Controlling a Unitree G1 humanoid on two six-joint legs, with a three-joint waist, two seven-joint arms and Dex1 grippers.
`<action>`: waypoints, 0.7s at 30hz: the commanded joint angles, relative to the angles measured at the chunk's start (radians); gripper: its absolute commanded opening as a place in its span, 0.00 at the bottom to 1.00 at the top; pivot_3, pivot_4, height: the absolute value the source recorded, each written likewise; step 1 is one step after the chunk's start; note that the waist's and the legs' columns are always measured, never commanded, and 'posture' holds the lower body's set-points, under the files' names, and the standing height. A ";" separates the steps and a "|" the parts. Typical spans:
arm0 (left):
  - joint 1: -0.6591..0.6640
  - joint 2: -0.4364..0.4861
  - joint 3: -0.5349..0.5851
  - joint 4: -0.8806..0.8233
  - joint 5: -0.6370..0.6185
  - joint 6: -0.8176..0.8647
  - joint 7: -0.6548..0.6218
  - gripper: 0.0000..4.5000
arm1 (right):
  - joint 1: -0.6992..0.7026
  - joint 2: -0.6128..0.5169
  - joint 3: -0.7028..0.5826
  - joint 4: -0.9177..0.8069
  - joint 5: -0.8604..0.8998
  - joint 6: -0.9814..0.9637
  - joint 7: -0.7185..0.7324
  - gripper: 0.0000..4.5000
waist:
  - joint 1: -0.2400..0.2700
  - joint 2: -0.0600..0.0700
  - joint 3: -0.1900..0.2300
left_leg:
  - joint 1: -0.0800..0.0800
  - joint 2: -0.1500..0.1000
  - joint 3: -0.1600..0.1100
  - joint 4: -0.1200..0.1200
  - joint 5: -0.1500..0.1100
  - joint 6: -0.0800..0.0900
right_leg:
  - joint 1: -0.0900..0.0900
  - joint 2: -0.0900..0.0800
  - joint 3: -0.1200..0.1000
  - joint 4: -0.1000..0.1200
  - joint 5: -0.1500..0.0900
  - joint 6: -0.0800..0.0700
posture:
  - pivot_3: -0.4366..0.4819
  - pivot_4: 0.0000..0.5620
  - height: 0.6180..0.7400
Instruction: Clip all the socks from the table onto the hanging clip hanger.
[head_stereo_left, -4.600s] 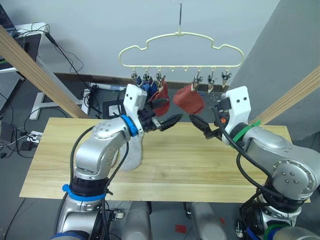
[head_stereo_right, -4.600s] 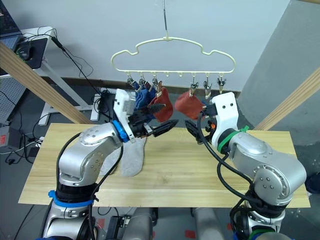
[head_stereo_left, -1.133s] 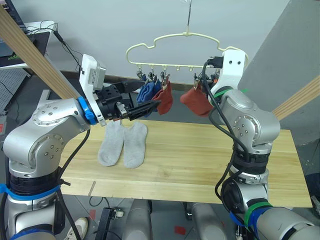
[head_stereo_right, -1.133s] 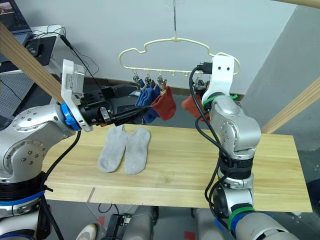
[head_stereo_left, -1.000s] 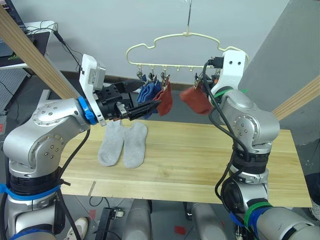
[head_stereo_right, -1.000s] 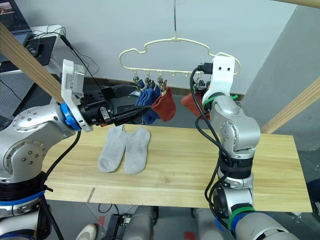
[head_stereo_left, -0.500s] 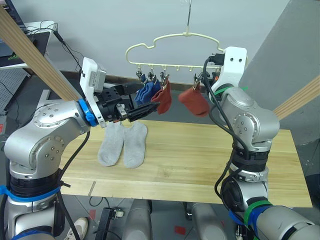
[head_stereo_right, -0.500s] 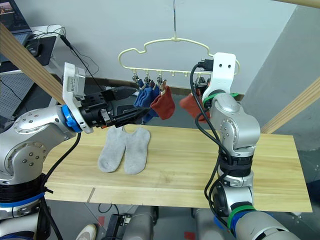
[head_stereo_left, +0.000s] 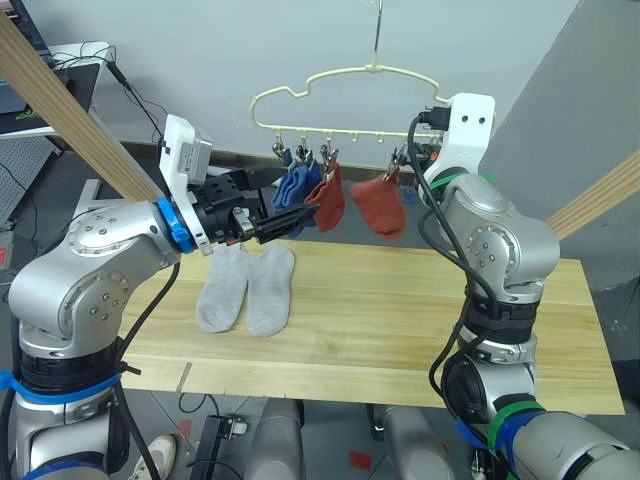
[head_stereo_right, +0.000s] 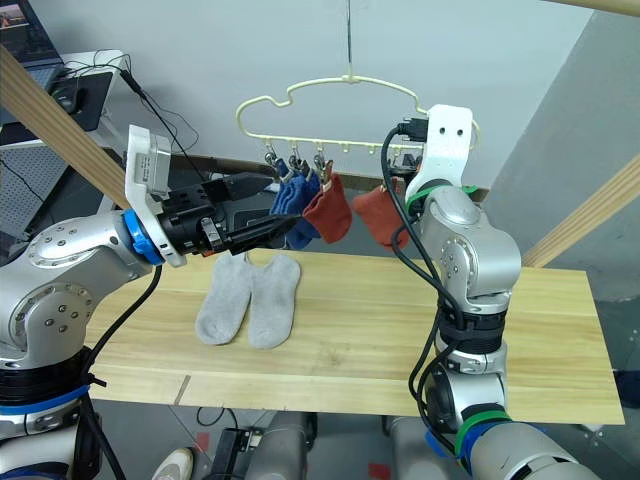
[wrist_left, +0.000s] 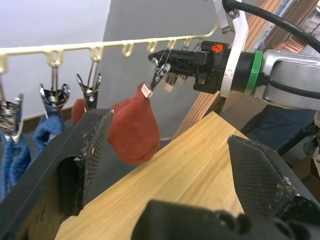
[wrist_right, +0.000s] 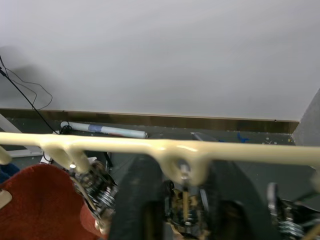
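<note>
Two grey socks (head_stereo_left: 246, 288) flat on the table (head_stereo_left: 400, 320); blue and rust red socks (head_stereo_left: 378, 208) clipped to the clip hanger (head_stereo_left: 345, 80).

Left gripper (head_stereo_left: 296, 217) spread wide, just beside the hung socks. Right gripper (wrist_left: 162, 61) raised at a clip, fingers nearly closed.

No text, label, brand or number can be read on anything.

Grey socks (head_stereo_left: 246, 288) flat on table (head_stereo_left: 400, 320)

The left gripper (head_stereo_left: 288, 219) is held raised, fingers spread apart. The right gripper (wrist_left: 167, 67) is raised higher, wrist upturned.
</note>
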 joint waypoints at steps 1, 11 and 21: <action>0.000 0.011 0.018 -0.039 -0.018 -0.007 0.000 0.94 | -0.027 0.003 -0.003 -0.029 0.000 -0.016 -0.004 0.00 | 0.000 0.000 0.000 | 0.000 0.000 0.000 0.000 0.000 0.000 | 0.000 0.000 0.000 0.000 0.000 0.000 | 0.53 0.54 1.00; 0.065 0.071 -0.025 -0.049 0.027 0.047 0.007 0.94 | -0.040 0.004 -0.011 -0.032 0.000 -0.014 -0.012 0.00 | -0.002 0.000 0.000 | 0.000 0.000 0.000 0.000 0.000 0.000 | 0.000 0.000 0.000 0.000 0.000 0.000 | 0.53 0.55 1.00; 0.288 0.101 -0.187 0.129 0.332 -0.175 -0.022 0.94 | -0.061 0.015 -0.025 -0.055 0.010 0.011 -0.022 0.00 | -0.002 0.000 0.000 | 0.001 0.000 0.001 0.000 0.000 0.000 | -0.001 0.000 0.001 0.001 0.000 0.000 | 0.52 0.56 1.00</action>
